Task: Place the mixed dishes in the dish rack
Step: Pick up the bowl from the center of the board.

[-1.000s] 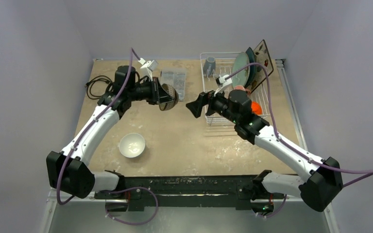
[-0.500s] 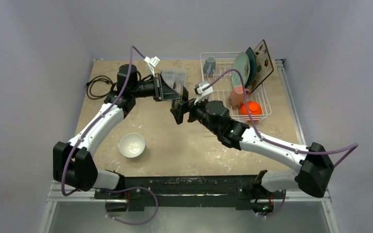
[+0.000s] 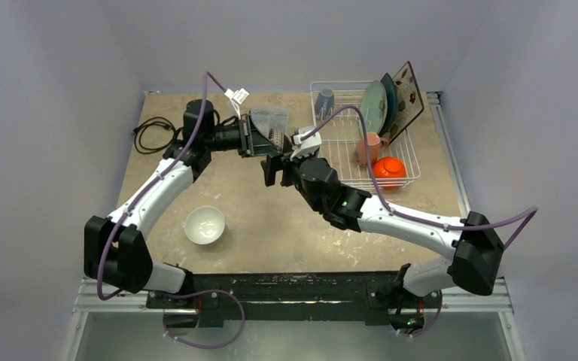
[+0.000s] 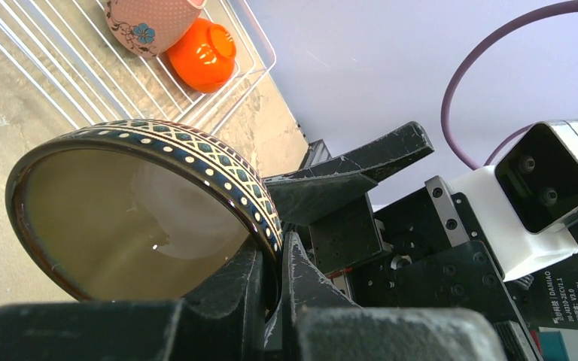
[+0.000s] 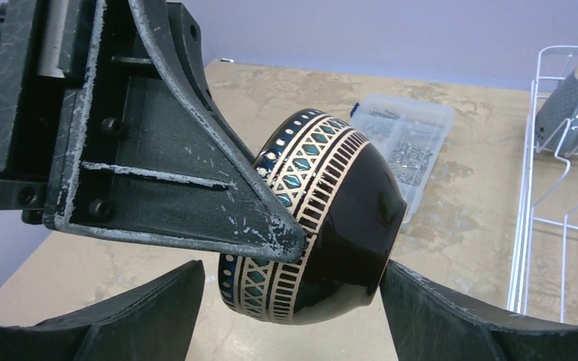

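White and round, a bowl (image 3: pixel 205 225) is seen upright on the bare tan bench (image 3: pixel 271 241), toward its near left corner and well apart from both arms. A coiled black cable (image 3: pixel 149 132) lies by the far left corner. The left hand (image 3: pixel 260 141) is held above the middle of the bench, toward the far edge. It is clenched on the rim of a dark brown bowl with a gold-and-blue patterned band (image 5: pixel 323 218). This bowl is tipped on its side in the air, its mouth turned toward the left wrist camera. A clear plastic compartment box (image 3: pixel 269 119) rests on the bench beside it, nearer the far edge. The right hand (image 3: pixel 271 167) is spread wide, one finger at either side of the brown bowl; whether they touch it cannot be told. A white wire dish rack (image 3: pixel 342 177) occupies the far right corner. A grey-blue mug (image 3: pixel 325 98) is placed at its far left. A round pale green plate (image 3: pixel 372 107), a dark teal plate (image 3: pixel 390 96) and a square cream floral plate (image 3: pixel 409 89) are stood on edge at its far right. A salmon-pink mug (image 3: pixel 368 149) and an orange bowl (image 3: pixel 388 168) are placed just beside each other at its near right.
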`<state>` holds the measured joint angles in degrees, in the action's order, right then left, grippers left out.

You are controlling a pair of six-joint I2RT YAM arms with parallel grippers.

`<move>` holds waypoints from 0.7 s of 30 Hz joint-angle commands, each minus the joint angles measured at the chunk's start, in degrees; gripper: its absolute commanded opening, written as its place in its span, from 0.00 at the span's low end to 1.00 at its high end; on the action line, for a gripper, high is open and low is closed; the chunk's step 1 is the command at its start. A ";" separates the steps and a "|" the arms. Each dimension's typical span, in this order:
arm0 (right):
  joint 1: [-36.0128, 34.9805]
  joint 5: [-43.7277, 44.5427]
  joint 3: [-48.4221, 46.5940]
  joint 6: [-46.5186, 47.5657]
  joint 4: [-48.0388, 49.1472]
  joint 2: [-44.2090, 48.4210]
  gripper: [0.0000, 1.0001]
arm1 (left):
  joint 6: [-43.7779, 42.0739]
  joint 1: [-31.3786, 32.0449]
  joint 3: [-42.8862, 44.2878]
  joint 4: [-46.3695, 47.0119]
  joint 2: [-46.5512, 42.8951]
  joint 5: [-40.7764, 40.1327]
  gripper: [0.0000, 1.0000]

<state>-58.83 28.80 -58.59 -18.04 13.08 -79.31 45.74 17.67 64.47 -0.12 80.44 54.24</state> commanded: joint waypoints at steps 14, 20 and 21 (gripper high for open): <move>-1.97 8.89 -6.77 -6.11 -1.86 -3.93 0.54 | -0.19 -0.18 2.33 2.52 -0.02 0.43 0.00; -1.99 8.58 -5.27 -6.35 -0.21 -3.47 0.00 | -1.25 -0.18 3.08 0.31 -0.02 -0.91 0.00; -1.97 8.42 -4.78 -6.53 0.28 -3.23 0.00 | -1.73 -0.18 3.30 -1.36 0.03 -1.23 0.00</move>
<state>-60.12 36.49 -62.15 -23.27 9.98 -83.20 45.21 17.10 64.51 -1.74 81.10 53.45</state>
